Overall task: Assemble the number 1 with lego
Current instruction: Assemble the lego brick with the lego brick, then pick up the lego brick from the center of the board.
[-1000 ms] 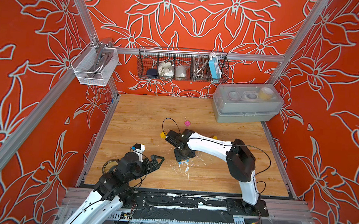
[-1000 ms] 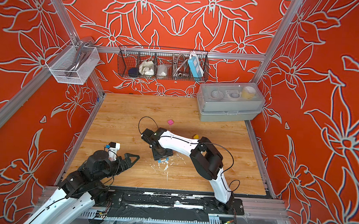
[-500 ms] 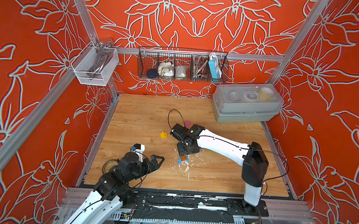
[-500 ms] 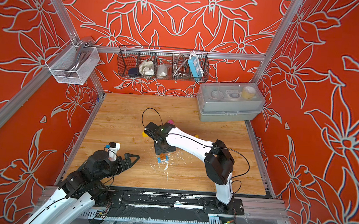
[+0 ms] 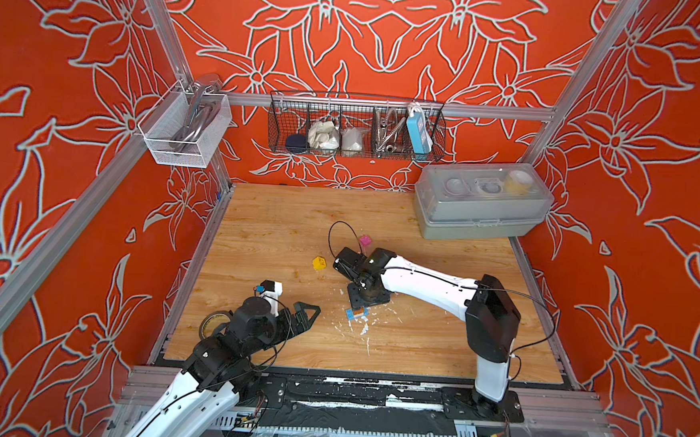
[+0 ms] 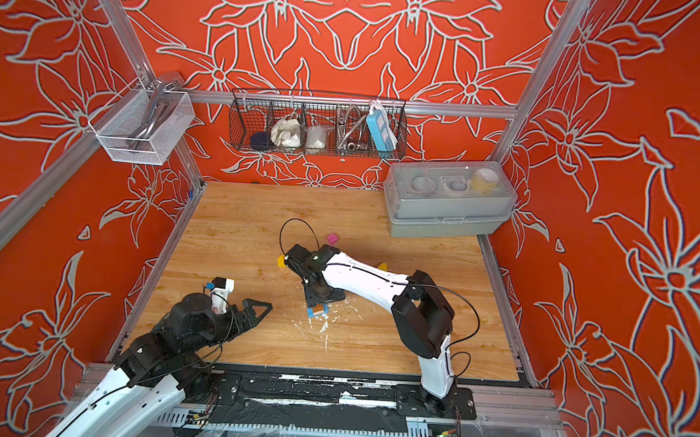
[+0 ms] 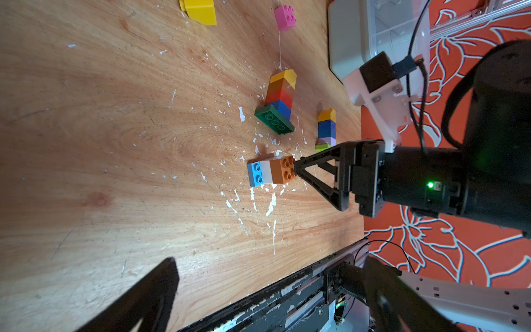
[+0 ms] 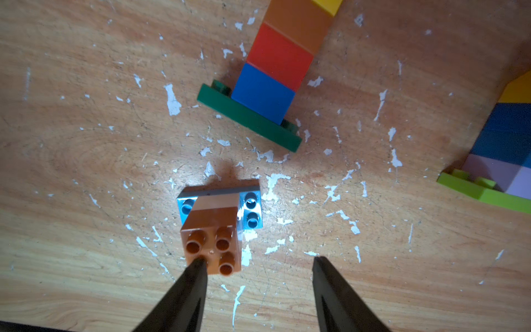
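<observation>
A short lego stack (image 8: 212,230), a light blue plate, a white brick and a brown brick with its studs toward the camera, sits mid-table (image 5: 357,313). My right gripper (image 8: 255,260) hangs over it, open, with one fingertip (image 8: 198,263) above the brown top. Two longer lego stacks lie on their sides beyond it: green plate, blue, red, brown, yellow (image 8: 267,86), and lime plate, lilac, blue, yellow (image 7: 326,129). My right arm hides both in the top views. Loose yellow (image 5: 319,263) and pink (image 5: 365,241) bricks lie further back. My left gripper (image 5: 311,317) rests wide open and empty at front left.
A roll of tape (image 5: 213,323) lies beside my left arm. A grey lidded container (image 5: 477,219) stands at the back right. A wire basket (image 5: 356,128) and a white mesh basket (image 5: 182,134) hang on the walls. White flecks mark the wood around the stacks.
My right arm's elbow has swung to the right while its gripper stayed over the short stack, uncovering more of the loose yellow brick. The left arm has not moved.
</observation>
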Robot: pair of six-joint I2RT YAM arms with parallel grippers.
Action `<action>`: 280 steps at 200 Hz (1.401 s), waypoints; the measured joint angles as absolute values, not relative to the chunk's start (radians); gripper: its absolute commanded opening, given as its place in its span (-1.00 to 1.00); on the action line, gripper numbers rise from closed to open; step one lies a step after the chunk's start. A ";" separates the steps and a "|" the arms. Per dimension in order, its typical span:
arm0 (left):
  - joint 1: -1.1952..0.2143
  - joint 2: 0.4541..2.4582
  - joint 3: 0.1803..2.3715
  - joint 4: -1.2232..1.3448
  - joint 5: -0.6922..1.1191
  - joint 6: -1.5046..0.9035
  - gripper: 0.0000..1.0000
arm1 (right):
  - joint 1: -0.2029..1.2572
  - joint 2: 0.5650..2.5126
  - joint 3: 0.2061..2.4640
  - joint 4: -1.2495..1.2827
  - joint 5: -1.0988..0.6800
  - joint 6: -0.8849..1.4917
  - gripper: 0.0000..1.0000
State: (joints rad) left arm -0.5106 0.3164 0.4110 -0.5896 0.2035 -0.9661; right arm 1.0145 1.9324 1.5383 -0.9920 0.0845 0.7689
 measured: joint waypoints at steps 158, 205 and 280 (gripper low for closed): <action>-0.510 0.316 0.411 -0.590 0.204 -0.966 0.99 | 1.017 1.935 1.527 -0.988 0.116 0.808 0.27; -0.510 0.320 0.411 -0.591 0.203 -0.966 0.99 | 0.997 1.923 1.658 -1.073 0.142 0.798 0.28; -0.510 0.431 0.459 -0.598 0.181 -0.947 0.99 | 0.781 2.061 1.992 -1.118 0.138 0.688 0.30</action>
